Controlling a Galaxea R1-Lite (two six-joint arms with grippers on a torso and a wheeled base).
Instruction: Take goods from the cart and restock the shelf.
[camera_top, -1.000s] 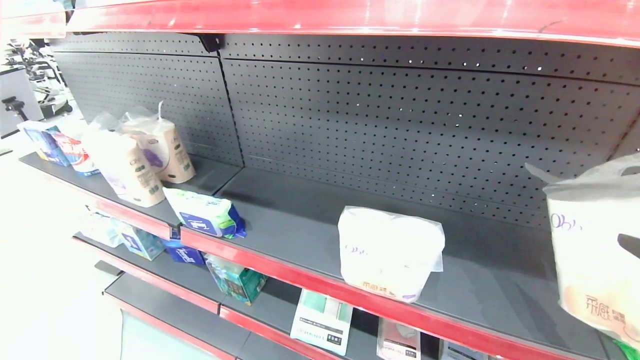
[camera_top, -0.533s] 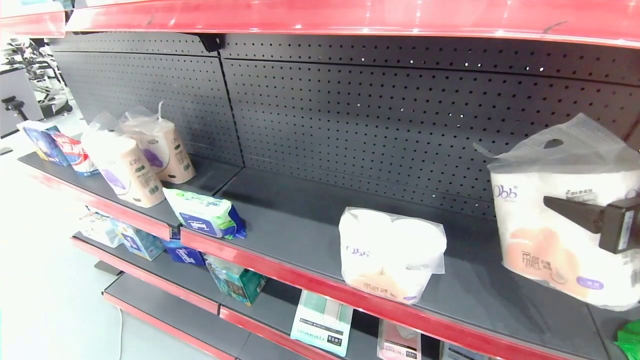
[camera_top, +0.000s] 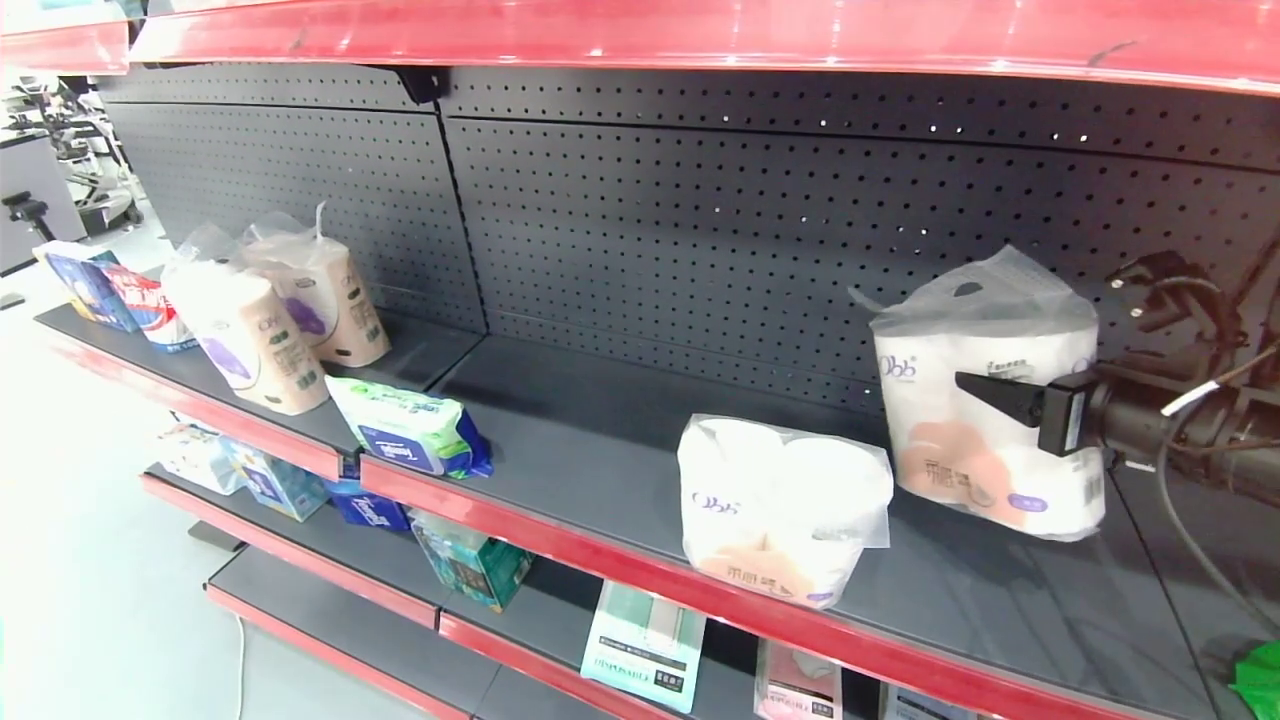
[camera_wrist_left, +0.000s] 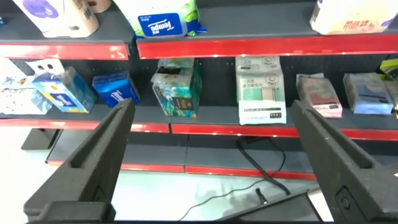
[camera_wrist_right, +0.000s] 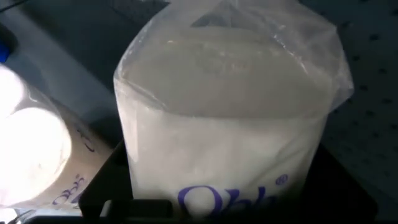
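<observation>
Our right gripper (camera_top: 992, 398) is closed firmly on a plastic-wrapped toilet paper pack (camera_top: 985, 440), with one dark finger across its printed front; in the right wrist view the pack (camera_wrist_right: 224, 118) fills the space between both fingers (camera_wrist_right: 102, 186). We hold it upright over the right part of the dark shelf (camera_top: 600, 450), near the pegboard back panel (camera_top: 700, 230), its handle flap on top. We cannot tell whether its base touches the board. A second roll pack (camera_top: 780, 510) lies nearer the red front edge, to its left and apart from it. Further left sit a blue wet wipes pack (camera_top: 410, 425) and two tall roll packs (camera_top: 245, 335). Our left gripper (camera_wrist_left: 211, 155) hangs with its fingers spread wide and nothing between them, facing the lower shelves, where a green box (camera_wrist_left: 177, 87) stands.
</observation>
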